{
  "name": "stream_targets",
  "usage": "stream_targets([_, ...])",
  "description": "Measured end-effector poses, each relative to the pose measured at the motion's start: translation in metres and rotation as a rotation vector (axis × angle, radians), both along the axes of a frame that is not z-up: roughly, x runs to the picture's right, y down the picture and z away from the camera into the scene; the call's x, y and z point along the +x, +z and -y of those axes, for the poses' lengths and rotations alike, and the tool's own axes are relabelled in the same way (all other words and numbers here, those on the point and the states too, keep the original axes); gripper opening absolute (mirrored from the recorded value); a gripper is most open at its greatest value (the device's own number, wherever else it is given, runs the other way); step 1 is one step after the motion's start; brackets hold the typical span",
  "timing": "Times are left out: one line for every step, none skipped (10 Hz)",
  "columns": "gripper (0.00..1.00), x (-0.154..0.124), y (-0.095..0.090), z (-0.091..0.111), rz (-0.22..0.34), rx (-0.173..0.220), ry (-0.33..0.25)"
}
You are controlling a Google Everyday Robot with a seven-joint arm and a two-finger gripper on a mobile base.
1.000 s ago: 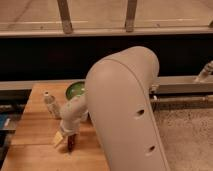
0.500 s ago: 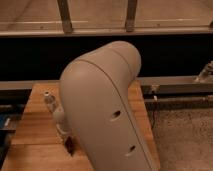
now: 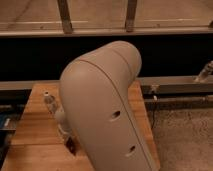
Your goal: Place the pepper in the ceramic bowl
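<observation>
My arm's large beige elbow shell fills the middle of the camera view. My gripper shows only in part below and left of it, low over the wooden table near the front edge. A small dark red piece, the pepper, shows right at the gripper's tip. I cannot tell whether it is held or lying on the table. The green ceramic bowl is hidden behind the arm.
A translucent whitish plastic bottle stands on the table's left part, just left of the arm. A dark window wall with metal rails runs behind the table. A speckled floor lies to the right.
The arm's elbow has swung left and towards the camera and now covers the green bowl, which showed one second ago. The gripper and the dark red piece stay at about the same spot.
</observation>
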State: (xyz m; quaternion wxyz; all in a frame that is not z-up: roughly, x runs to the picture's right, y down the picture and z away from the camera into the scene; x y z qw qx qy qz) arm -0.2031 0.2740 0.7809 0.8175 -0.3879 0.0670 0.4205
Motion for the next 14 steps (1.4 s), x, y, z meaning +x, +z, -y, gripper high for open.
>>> stream_targets([0.00, 0.004, -0.003, 0.004, 0.009, 0.008, 0.019])
stream_targets([0.00, 0.010, -0.010, 0.013, 0.020, 0.028, 0.043])
stream_targets([0.00, 0.016, -0.021, 0.023, 0.033, 0.051, 0.062])
stream_targets([0.00, 0.022, -0.032, 0.034, 0.040, 0.073, 0.084])
stream_targets([0.00, 0.030, -0.045, 0.048, 0.048, 0.102, 0.116])
stream_targets([0.00, 0.040, -0.058, 0.062, 0.063, 0.133, 0.156])
stream_targets([0.00, 0.057, -0.071, 0.076, 0.075, 0.170, 0.202])
stream_targets([0.00, 0.076, -0.083, 0.092, 0.085, 0.209, 0.250])
stream_targets([0.00, 0.091, -0.092, 0.106, 0.098, 0.244, 0.291])
stream_targets([0.00, 0.106, -0.097, 0.123, 0.117, 0.275, 0.329])
stream_targets([0.00, 0.121, -0.094, 0.143, 0.140, 0.302, 0.366])
stream_targets([0.00, 0.127, -0.090, 0.156, 0.156, 0.311, 0.382])
stream_targets([0.00, 0.132, -0.084, 0.177, 0.175, 0.322, 0.395])
stream_targets([0.00, 0.129, -0.079, 0.193, 0.186, 0.325, 0.391])
